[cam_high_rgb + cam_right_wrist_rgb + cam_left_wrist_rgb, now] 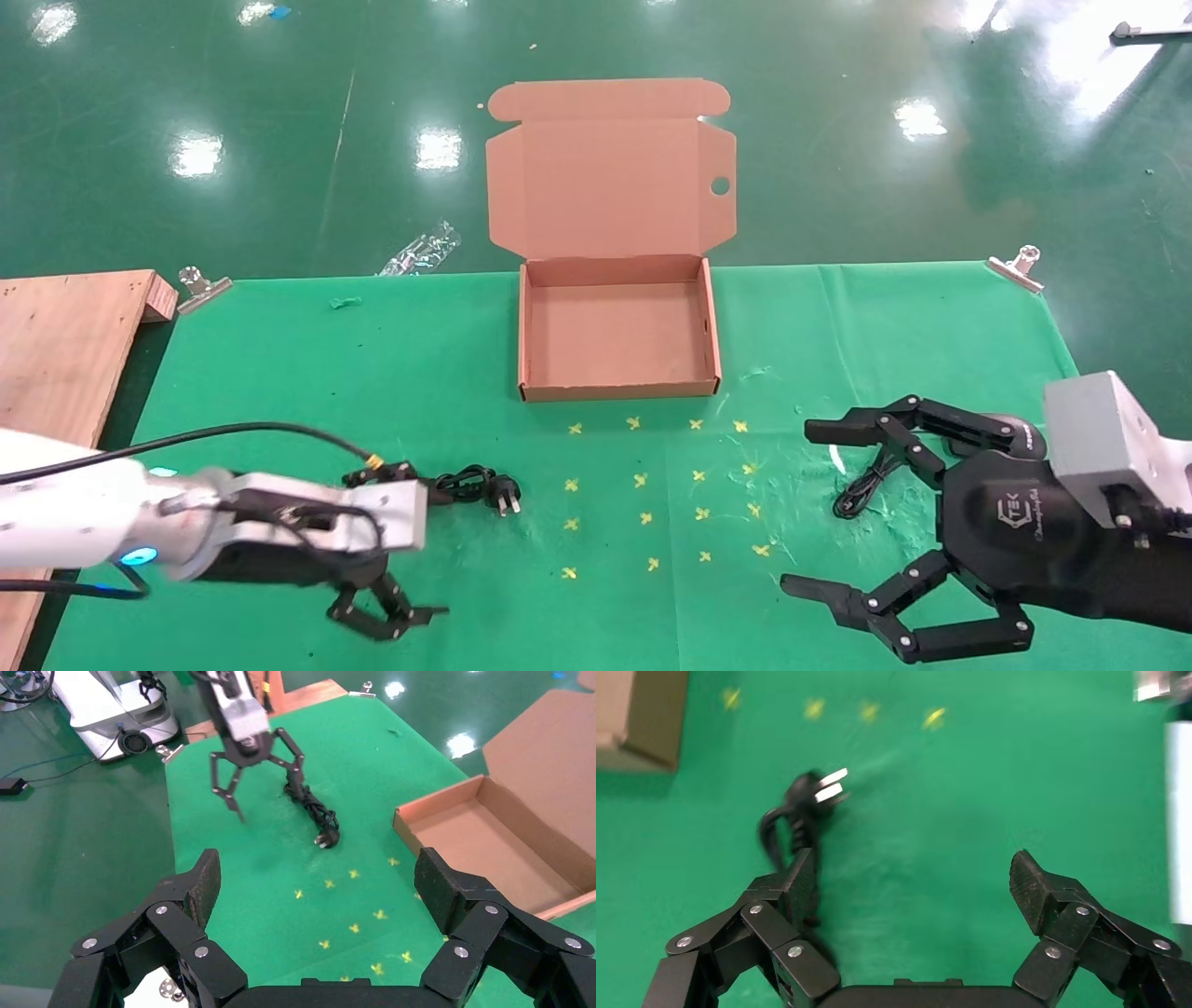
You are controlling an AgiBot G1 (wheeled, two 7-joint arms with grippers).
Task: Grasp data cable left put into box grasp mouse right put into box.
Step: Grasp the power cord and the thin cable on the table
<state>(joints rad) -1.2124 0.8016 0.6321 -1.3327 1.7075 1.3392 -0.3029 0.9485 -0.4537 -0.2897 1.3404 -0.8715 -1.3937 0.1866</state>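
Observation:
The data cable [466, 486] lies as a black twisted bundle on the green cloth at the front left, with its pronged plug [504, 503] at the right end. My left gripper [424, 543] is open over the cable's left end. In the left wrist view one finger [796, 881] overlaps the cable [780, 822], and the rest of the gap is empty. The brown box [527, 335] stands open and empty at the back centre. My right gripper [799, 508] is open at the front right. The mouse's thin cord [859, 492] shows beside it, and the mouse body is partly hidden behind the gripper.
A wooden board [56, 345] lies along the left edge. Metal clips [200, 284] [1015, 266] hold the cloth at the back corners. Yellow crosses [652, 485] mark the cloth between the grippers. The right wrist view shows the left gripper [260, 776], the cable [316, 808] and the box [492, 839].

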